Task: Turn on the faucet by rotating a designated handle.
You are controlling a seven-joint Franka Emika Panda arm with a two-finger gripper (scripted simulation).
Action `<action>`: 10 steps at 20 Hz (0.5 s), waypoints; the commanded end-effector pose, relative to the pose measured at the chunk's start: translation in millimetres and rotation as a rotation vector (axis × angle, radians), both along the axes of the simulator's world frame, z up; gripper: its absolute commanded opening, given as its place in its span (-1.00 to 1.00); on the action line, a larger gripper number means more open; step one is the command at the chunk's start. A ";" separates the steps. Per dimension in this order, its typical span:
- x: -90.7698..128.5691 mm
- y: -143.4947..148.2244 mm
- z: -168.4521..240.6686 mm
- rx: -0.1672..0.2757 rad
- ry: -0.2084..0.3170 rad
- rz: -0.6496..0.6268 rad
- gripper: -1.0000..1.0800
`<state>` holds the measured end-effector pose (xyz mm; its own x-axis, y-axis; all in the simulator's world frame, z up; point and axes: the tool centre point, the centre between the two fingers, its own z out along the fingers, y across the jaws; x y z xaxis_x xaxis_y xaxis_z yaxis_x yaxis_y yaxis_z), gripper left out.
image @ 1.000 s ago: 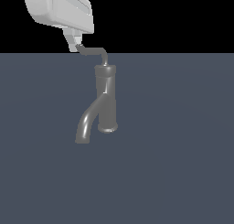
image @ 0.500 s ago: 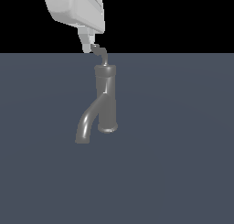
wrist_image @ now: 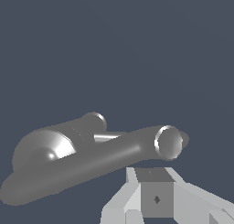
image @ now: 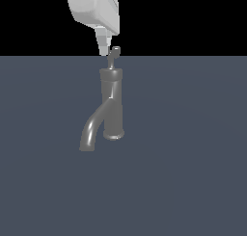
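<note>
The dark grey upright cylindrical faucet (image: 112, 105) looks like smooth brushed metal with a soft sheen, and bright highlights run along its curved spout. Its thin dark-grey L-shaped handle (image: 113, 56) appears as the same metal, catching light at the tip. The pale grey-white blocky gripper (image: 104, 47) has a matt, plastic-like finish with flat, unreflective faces. The slate-blue flat ground surface (image: 193, 172) is uniformly matt and smooth.
</note>
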<state>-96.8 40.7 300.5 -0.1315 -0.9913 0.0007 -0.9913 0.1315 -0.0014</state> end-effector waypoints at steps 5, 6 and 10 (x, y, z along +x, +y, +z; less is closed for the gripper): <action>14.7 -37.6 0.0 0.000 0.000 -0.029 -1.00; 16.7 -42.0 0.0 0.000 0.000 -0.030 -1.00; 24.6 -58.9 0.0 0.000 0.000 -0.037 -1.00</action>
<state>-77.5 7.9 300.6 -0.1296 -0.9916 0.0000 -0.9916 0.1296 0.0037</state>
